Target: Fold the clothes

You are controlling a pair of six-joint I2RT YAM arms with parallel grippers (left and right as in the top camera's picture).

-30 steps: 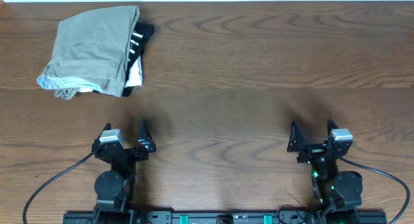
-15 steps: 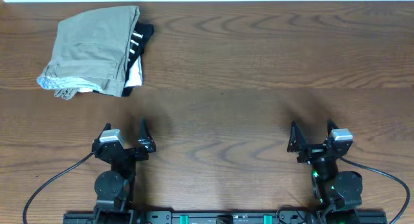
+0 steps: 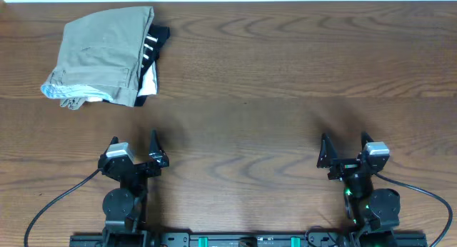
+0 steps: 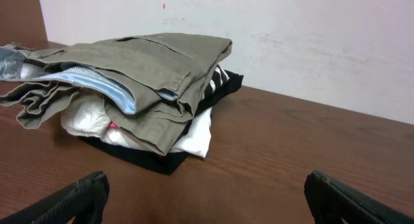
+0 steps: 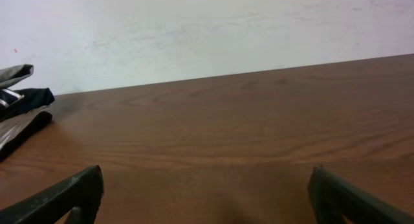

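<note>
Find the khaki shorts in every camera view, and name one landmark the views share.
Overhead: the khaki shorts lie folded at the upper left.
Left wrist: the khaki shorts fill the left and centre, close up.
Right wrist: only a sliver of the khaki shorts shows at the far left edge.
Shared landmark: the black striped garment beneath them, poking out on their right side.

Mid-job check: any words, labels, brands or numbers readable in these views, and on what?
None: no text is readable in any view.
Khaki shorts: no tag or print visible.
Striped garment beneath them: stripes only, no lettering.
Red speck on the wall: too small to read.
</note>
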